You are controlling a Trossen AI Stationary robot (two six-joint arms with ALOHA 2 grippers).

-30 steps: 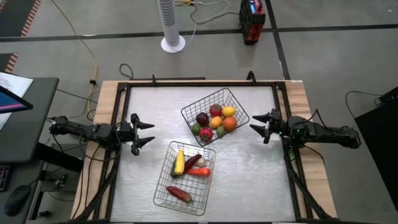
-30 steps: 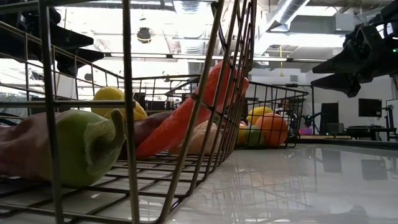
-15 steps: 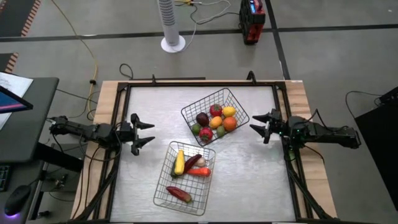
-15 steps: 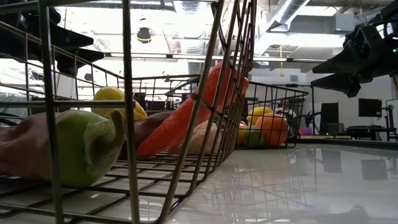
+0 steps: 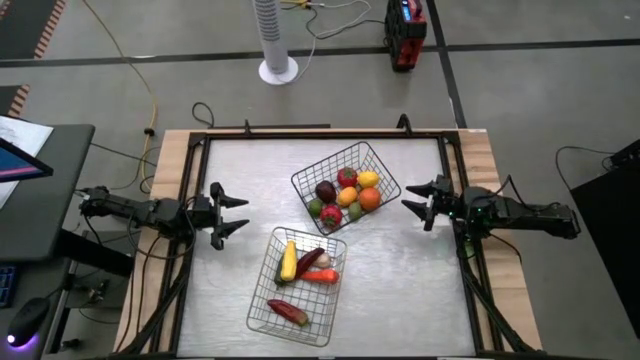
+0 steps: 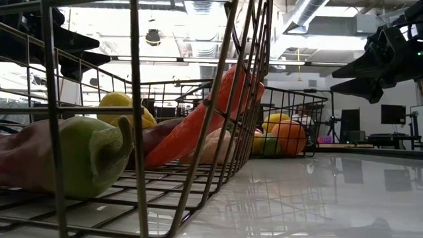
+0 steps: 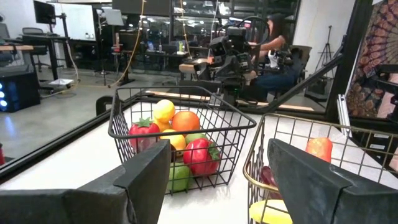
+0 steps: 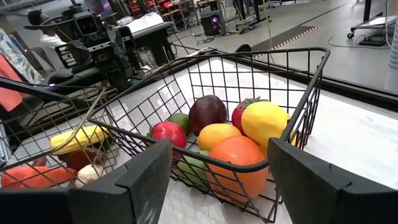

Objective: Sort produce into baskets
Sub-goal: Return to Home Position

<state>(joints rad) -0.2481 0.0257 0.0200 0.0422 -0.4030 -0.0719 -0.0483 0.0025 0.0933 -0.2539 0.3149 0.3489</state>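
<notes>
Round produce (image 5: 345, 192): piled in upper basket (image 5: 377, 157), frame centre.
Long produce (image 5: 305, 265): in lower basket (image 5: 261, 285), below centre.
Table (image 5: 400, 290): you've no loose pieces showing, so sorting looks done.
Left gripper (image 5: 245, 214): centre-left, spread wide, empty.
Right gripper (image 5: 408, 196): centre-right, wide, empty.

left gripper (image 5: 246, 213) and right gripper (image 5: 407, 197), fingers (image 5: 236, 202) spread, flank two filled baskets (image 5: 381, 166).

The dark left arm lies stretched out low and level, its two-finger left tool (image 5: 243, 215) empty, with fingers (image 7: 147, 174) spread wide. Facing it and well apart, the dark right arm lies level too, its right tool (image 5: 408, 200) pointing straight at the left tool, fingers (image 8: 149, 171) spread wide, gripping nothing.
</notes>
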